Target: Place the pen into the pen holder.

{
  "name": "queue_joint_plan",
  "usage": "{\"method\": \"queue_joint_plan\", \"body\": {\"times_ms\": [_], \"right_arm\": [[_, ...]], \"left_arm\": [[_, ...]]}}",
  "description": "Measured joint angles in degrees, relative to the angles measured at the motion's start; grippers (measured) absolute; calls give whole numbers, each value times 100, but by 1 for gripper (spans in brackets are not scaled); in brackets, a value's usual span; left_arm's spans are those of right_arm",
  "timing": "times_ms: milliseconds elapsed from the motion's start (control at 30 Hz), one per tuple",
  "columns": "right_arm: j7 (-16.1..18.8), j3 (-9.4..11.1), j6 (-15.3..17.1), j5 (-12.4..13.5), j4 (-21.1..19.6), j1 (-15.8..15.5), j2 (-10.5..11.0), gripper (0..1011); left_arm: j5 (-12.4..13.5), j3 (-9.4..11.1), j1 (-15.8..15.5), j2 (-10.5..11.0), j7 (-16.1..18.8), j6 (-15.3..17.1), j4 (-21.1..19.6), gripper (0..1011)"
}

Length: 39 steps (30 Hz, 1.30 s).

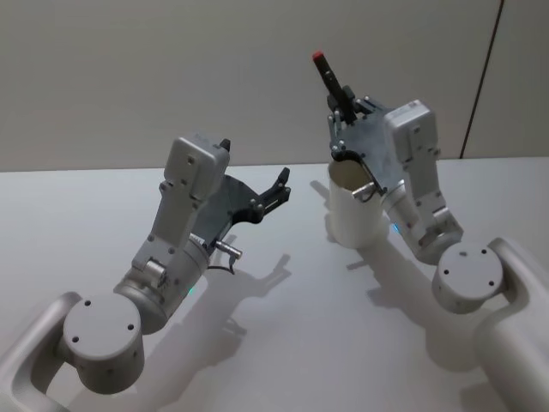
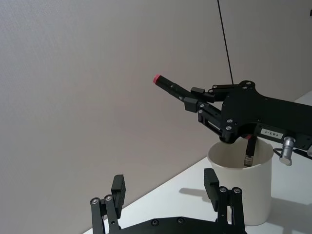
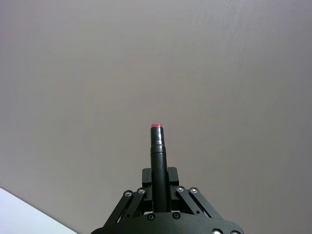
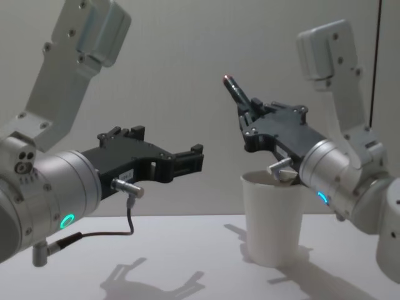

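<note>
Right gripper (image 4: 249,111) clamps our pen (image 1: 329,79) near its middle, red tip tilted up, lower end at the gripper's palm. We judge the pen light, stiff and slick, so a mid-shaft hold suits it. Left of the cup, our left gripper (image 1: 279,185) hangs open, idle.

**Pen above the cup, right of centre**

On the table (image 1: 283,343) the pen holder (image 1: 356,210) stands at about one o'clock from me. My right gripper (image 1: 341,105) sits directly over its rim, and the pen (image 1: 329,75) in it tilts up and away toward eleven o'clock, its lower end at the gripper's palm. My left gripper (image 1: 276,187) hangs above the table at eleven o'clock, left of the cup and apart from it.
</note>
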Motion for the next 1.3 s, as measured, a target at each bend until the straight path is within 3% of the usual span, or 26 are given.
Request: {"method": "queue_joint_plan", "body": {"times_ms": [533,733,1000,1300], "right_arm": [[-27,-24,-203,-98,423,126,-73,170],[-32,-27,-229,-110,480,140,-81,312],[-37,-32,-252,-121,535,154,-89,611],[-36,-33,-262,-124,556,158,-92,861]], "left_arm": [[0,0,0,0,0,0,0,1001],[0,0,0,0,0,0,0,1001],[0,0,0,0,0,0,0,1001],[0,0,0,0,0,0,0,1001]]}}
